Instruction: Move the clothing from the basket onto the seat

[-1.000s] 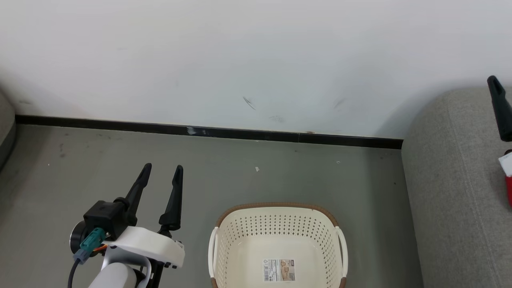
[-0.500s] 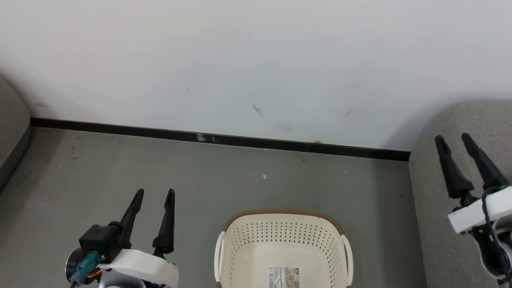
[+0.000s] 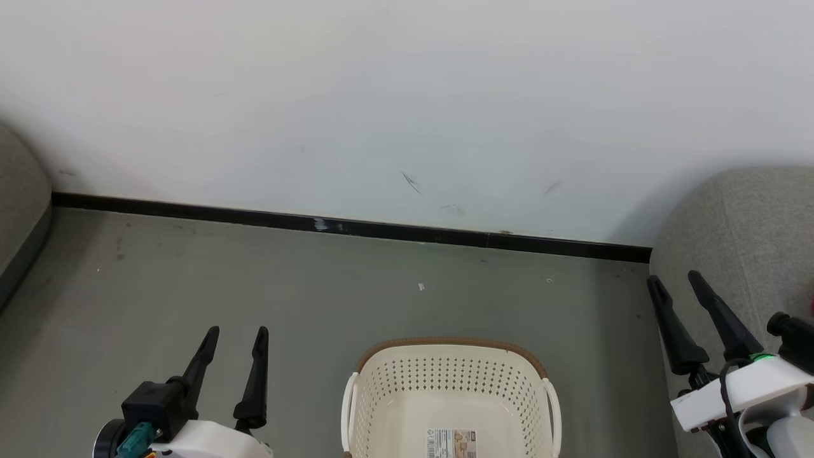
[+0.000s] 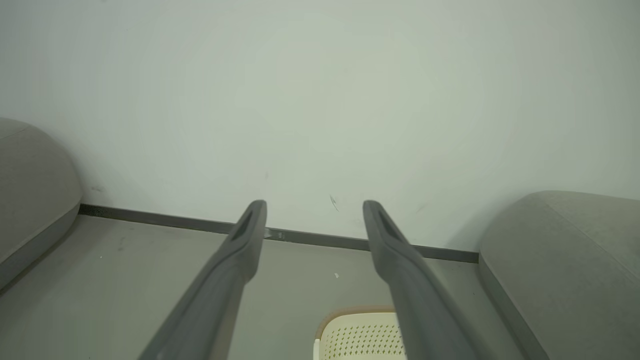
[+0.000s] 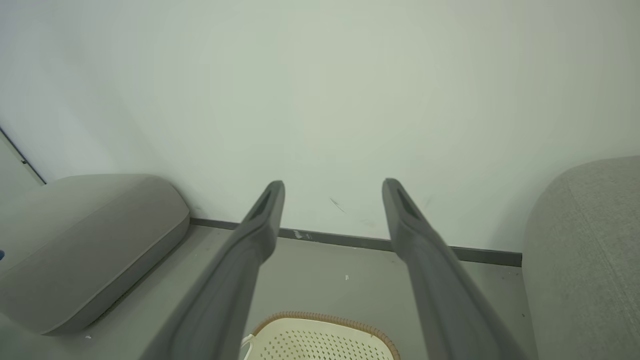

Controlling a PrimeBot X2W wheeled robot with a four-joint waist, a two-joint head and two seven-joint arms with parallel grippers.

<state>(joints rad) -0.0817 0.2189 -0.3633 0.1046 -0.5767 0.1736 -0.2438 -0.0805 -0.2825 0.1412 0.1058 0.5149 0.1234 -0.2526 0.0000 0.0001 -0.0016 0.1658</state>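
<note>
The basket [image 3: 445,344] stands on the floor at the bottom centre of the head view, cream-white with a brown rim; its inside is bare apart from a paper label [image 3: 450,441]. The clothing is almost out of view, a sliver of red on the seat at the right edge. The seat [image 3: 750,242], a grey sofa, fills the right edge. My left gripper [image 3: 237,332] is open at the lower left, over the floor left of the basket. Open too, my right gripper [image 3: 674,278] hangs at the seat's front edge, right of the basket. Both wrist views show spread fingers [image 4: 245,240] [image 5: 260,225] above the basket's rim [image 4: 350,315] [image 5: 325,317].
A white wall [image 3: 407,95] with a black baseboard [image 3: 318,224] closes the floor behind the basket. Another grey cushion [image 3: 19,203] juts in at the left edge. Grey floor [image 3: 394,286] lies between the basket and the wall.
My right gripper has come down and back from over the seat to its front edge. The left gripper sank lower in view. The camera shifted, and red fabric at the right edge almost left the picture.
</note>
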